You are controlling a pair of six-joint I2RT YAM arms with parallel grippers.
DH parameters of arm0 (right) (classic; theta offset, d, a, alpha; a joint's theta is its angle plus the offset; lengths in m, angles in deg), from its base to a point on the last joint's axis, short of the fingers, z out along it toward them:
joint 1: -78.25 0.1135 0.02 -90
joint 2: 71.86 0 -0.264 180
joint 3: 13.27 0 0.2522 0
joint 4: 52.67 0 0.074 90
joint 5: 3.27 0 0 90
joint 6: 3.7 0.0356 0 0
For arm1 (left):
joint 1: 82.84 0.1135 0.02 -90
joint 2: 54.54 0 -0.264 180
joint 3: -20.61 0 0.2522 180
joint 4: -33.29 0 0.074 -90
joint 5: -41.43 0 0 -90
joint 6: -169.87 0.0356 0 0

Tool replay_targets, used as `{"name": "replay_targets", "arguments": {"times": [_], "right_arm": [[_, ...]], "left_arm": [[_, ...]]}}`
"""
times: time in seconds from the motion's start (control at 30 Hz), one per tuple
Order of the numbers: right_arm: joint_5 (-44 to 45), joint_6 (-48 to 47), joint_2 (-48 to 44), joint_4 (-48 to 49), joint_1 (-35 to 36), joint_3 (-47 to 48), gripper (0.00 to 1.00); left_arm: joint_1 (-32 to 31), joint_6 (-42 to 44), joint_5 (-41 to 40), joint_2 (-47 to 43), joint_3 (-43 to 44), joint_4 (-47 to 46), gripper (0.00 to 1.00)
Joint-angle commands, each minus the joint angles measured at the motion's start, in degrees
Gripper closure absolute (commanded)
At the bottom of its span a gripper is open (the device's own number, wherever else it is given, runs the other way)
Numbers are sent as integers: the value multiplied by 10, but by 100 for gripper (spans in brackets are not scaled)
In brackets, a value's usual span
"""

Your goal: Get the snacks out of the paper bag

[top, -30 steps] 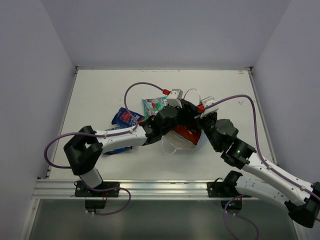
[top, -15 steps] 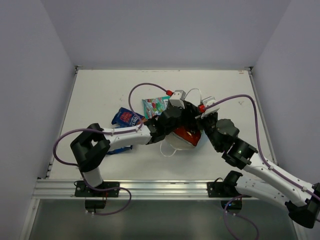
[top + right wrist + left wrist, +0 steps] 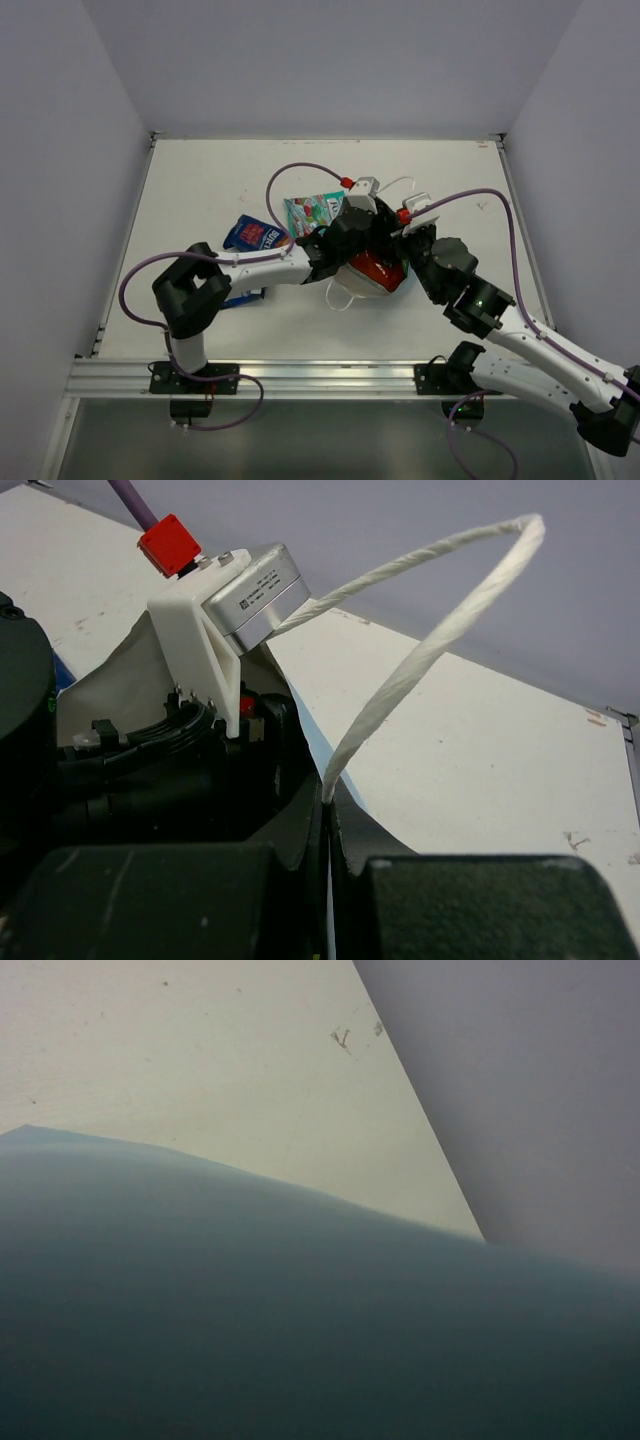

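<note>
While on paper bag — right gripper

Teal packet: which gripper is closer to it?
Left. The left gripper is at the bag, just beside the teal packet. The right gripper pinches the bag's rim on the far side, farther away.

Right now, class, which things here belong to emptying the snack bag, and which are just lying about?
Job: paper bag, orange-red packet, teal-white packet, dark blue packet, right pincer gripping the bag.
Just about: purple cable, table.
</note>
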Motion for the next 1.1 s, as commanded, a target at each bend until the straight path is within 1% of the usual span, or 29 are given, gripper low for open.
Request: {"name": "replay_targets", "arguments": {"times": [0.0,0.03,0.07,0.13,0.17,0.27,0.47,0.67,0.83,0.93,1.07], "right_arm": [[-15,16,-11,50,5,22,100],[-16,16,-13,51,5,21,100],[-15,18,-13,51,5,20,100],[-15,19,-15,52,5,18,100],[-15,20,-17,53,5,16,100],[-10,19,-21,54,5,12,100],[24,6,-27,63,5,-3,100],[83,-5,-21,72,4,-14,100],[108,-3,-10,75,3,-21,100],[116,-5,-7,74,-1,-20,100],[122,-7,-9,72,-13,-24,100]], "left_arm": [[-9,-18,15,20,10,41,66],[-9,-19,14,19,9,41,69],[-10,-20,14,20,8,41,76],[-10,-20,12,18,5,42,83],[-11,-20,10,17,5,42,91],[-11,-16,2,5,1,41,100],[-11,21,-25,-52,-1,58,100],[-11,60,-49,-127,0,87,100],[-10,80,-52,-172,5,109,100],[-10,88,-52,-197,9,129,100],[-7,119,-74,-233,41,184,100]]}}
